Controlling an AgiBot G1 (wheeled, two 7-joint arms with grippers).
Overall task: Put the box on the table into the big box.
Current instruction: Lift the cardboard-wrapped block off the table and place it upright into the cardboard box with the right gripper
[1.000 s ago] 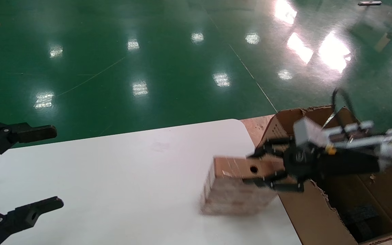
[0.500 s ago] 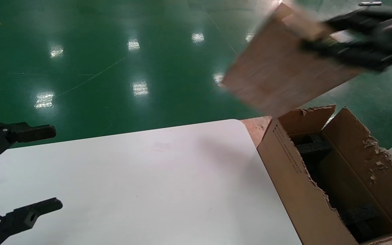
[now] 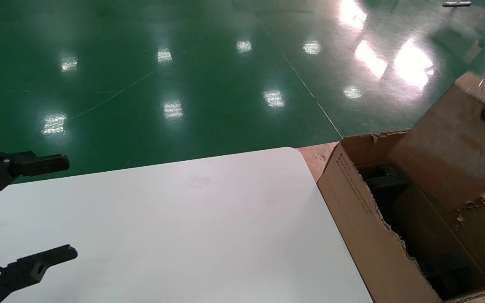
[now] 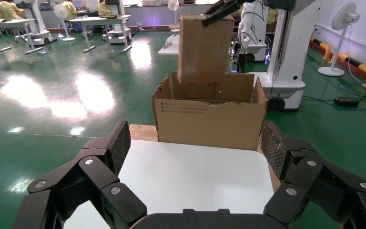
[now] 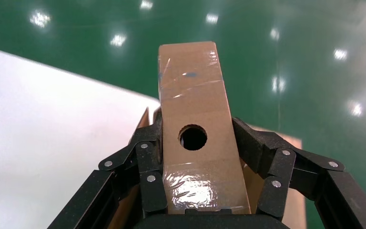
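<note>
Green glossy workshop floor all round, and the white smooth tabletop (image 3: 175,227) with its rounded corner now has nothing on it, because a second ago the small flat brown cardboard box (image 3: 449,147) with the round hole was still being lifted off it near its 3 o'clock edge. Half a second ago it was swinging high over the floor, and now it hangs tilted right above the large torn-rimmed corrugated carton (image 3: 360,219), towards 2 o'clock in the head view. The right gripper (image 5: 196,157) is clamped on that small box, pads on both broad sides. The left gripper (image 4: 195,162) sits parked over the table at 9 o'clock, jaws spread wide. So the carry looks basically done; my guess is what's left is lowering it past the ragged rim and the black foam block (image 3: 383,181) inside, then letting go.
</note>
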